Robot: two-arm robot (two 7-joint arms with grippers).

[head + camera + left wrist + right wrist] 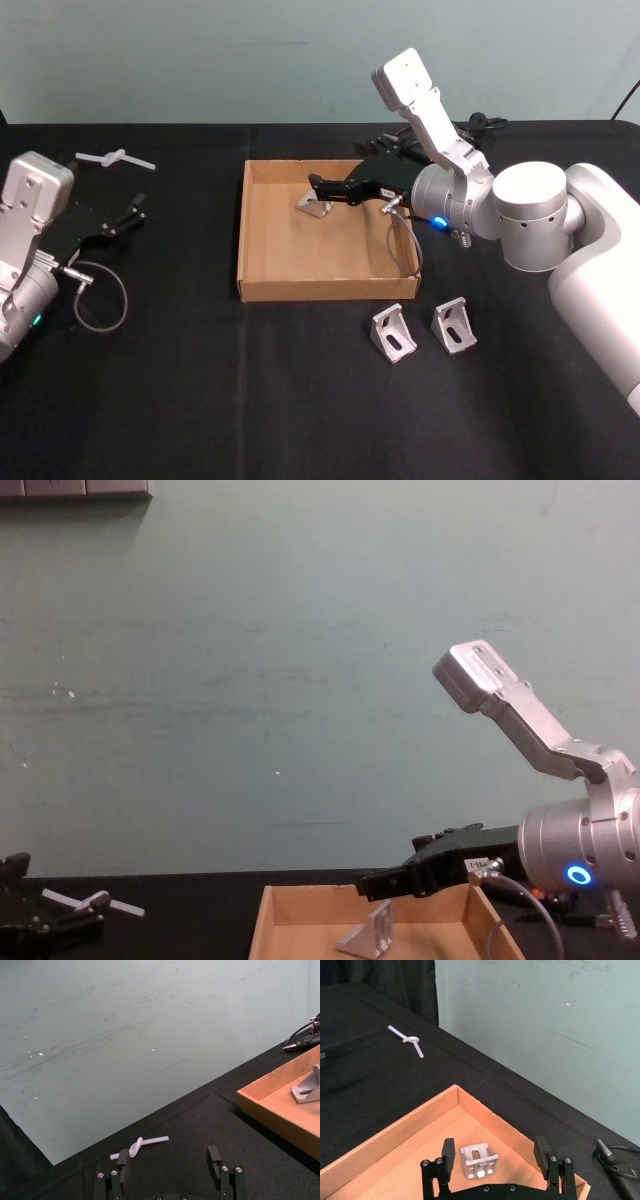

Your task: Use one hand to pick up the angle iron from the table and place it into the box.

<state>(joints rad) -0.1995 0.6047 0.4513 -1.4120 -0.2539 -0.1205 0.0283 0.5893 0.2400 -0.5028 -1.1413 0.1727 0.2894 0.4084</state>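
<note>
Over the shallow brown cardboard box (300,290) my black right gripper (322,190) hangs open, the silver metal angle iron (315,207) free at its 7 o'clock; left gripper (130,213) parked at 9 o'clock

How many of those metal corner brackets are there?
3. First bracket lies in the box at the right hand; second bracket and third bracket stand on the table before the box. None seems hidden. Left hand idles.
</note>
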